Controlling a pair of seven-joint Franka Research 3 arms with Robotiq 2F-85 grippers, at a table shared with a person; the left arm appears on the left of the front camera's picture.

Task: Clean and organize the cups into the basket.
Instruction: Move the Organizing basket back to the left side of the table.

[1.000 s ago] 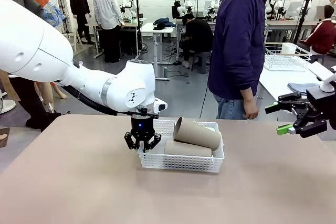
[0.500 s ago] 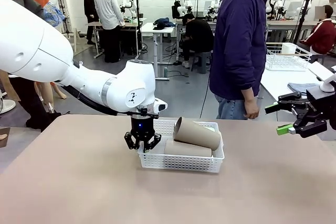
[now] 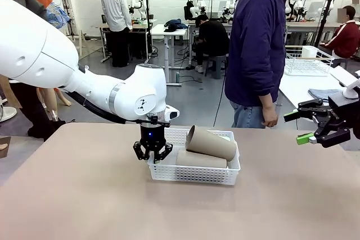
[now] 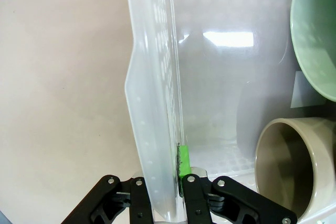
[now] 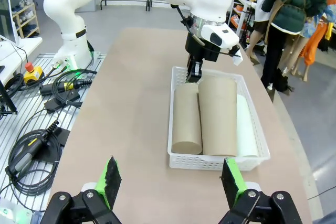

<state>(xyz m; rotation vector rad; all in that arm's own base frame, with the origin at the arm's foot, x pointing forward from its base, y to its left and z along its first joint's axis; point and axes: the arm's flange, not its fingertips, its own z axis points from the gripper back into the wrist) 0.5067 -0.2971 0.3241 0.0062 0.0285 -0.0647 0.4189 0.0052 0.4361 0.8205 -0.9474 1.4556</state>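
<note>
The basket [image 3: 194, 172] is white plastic, its sides pierced in a fine lattice of small holes, its rim plain. Two cups [image 5: 202, 111] in it are matte cardboard brown; a third cup [image 5: 245, 129] is pale mint green, paler still on the outside. The worktop [image 3: 84, 195] is a flat, unpatterned beige-brown. Both arms are glossy white. The left gripper [image 3: 152, 158] and the right gripper [image 5: 173, 179] are black with bright green pads [image 5: 112, 179]. The person's top [image 3: 256, 37] is dark navy, above blue jeans.
</note>
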